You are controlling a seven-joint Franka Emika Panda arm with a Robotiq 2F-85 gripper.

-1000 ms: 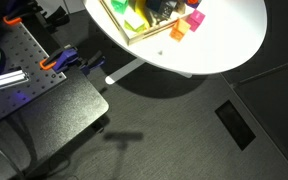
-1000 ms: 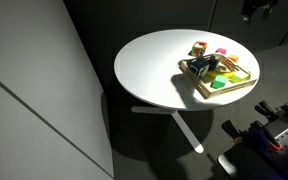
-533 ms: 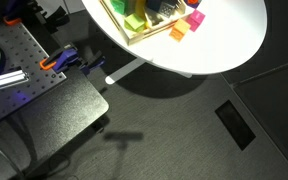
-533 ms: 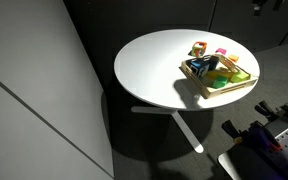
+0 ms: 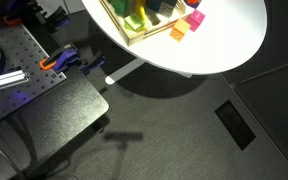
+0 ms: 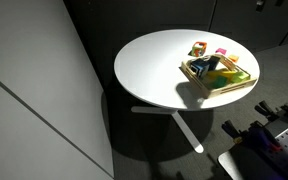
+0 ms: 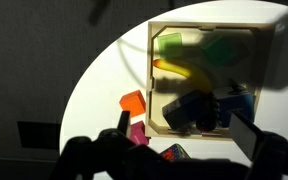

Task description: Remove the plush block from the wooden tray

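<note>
Block place: the small soft red-orange plush block (image 7: 133, 103) sits on the round white table (image 7: 109, 85), outside the shallow light-wood tray (image 7: 199, 24). It is just beside the tray's rim, near a corner. Whether the two touch cannot be told.
Block look: cube-shaped. Its upper face reads plain red-orange in the wrist view. In an exterior view (image 6: 198, 48) paler and darker patches show on its sides.
Tray contents: two bright green blocks (image 7: 169, 45) (image 7: 219, 50), a curved yellow piece (image 7: 179, 70), a dark block in shadow (image 7: 189, 112) and a blue piece (image 7: 234, 105).
Table neighbours: a plain pink block (image 7: 139, 132) lies close to the plush block by the same tray corner. A red piece (image 7: 174, 152) beyond it is partly hidden by the tool.
Tool: the tool (image 7: 184, 135) hangs high above the tray. Its fingers are spread wide with nothing between them.
Change: the blocks and the tray lie as they did a second ago. In an exterior view the tool has climbed and now barely shows at the top edge.
</note>
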